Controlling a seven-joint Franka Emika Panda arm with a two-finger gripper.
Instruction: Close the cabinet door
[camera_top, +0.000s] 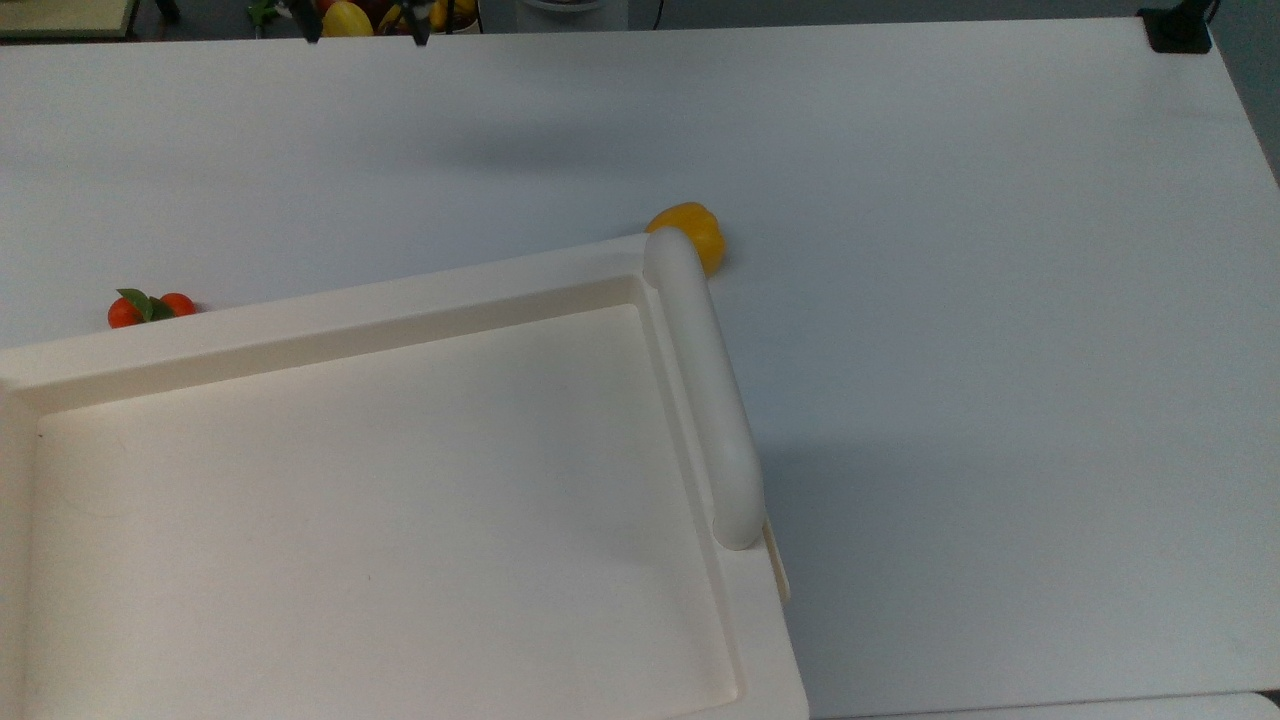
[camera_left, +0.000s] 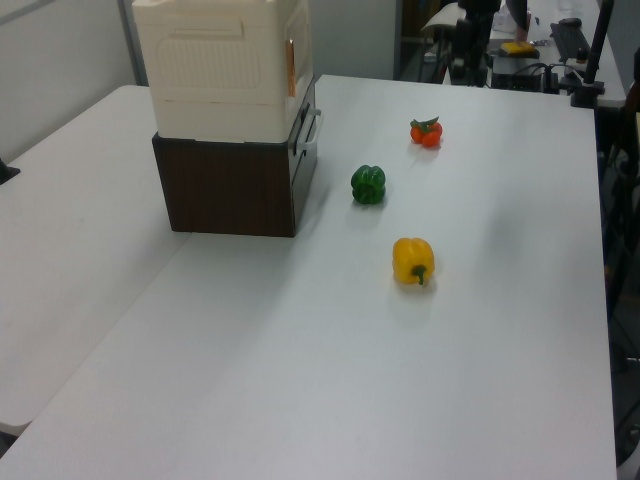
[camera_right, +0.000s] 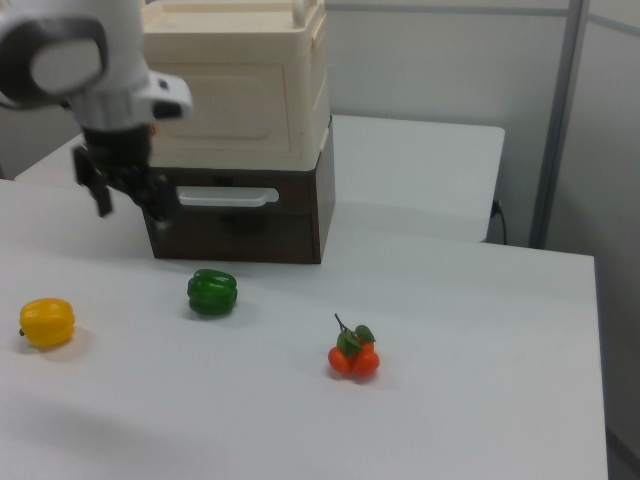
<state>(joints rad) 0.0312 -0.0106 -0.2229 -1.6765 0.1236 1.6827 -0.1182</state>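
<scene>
Honestly the cabinet door (camera_right: 235, 95) looks flush against the cabinet (camera_right: 300, 20), upper left of the right view, so the gripper (camera_right: 130, 208), fingers apart and empty, hangs clear.

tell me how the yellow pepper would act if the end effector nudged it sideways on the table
The yellow pepper lies on its side on the smooth white table, so it would probably roll or wobble rather than slide cleanly. Its lobed, uneven shape suggests a crooked, short roll. It looks glossy, so a light push might slip off its surface.
</scene>
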